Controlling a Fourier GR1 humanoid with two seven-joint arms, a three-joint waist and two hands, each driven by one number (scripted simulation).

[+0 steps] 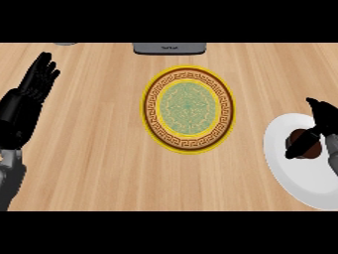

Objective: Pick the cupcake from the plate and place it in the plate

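One patterned plate [188, 110] and one white plate [307, 187] share the wooden counter [91, 149].

You have a pale wooden worktop [91, 149] in front of you, its grain running away from you towards the far side. Two plates rest directly on it. Near the middle sits a patterned plate [149, 109] with a gold rim, a brown band with a key pattern and a pale green centre. Well apart from it, at the right edge of your view, lies a white plate [310, 183], plain and partly cut off by that edge. At the far side of the worktop, just beyond the patterned plate, a dark grey object [170, 48] shows only its near part. Further left along that far edge there is a small grey thing [65, 43], too little of it in view to name.
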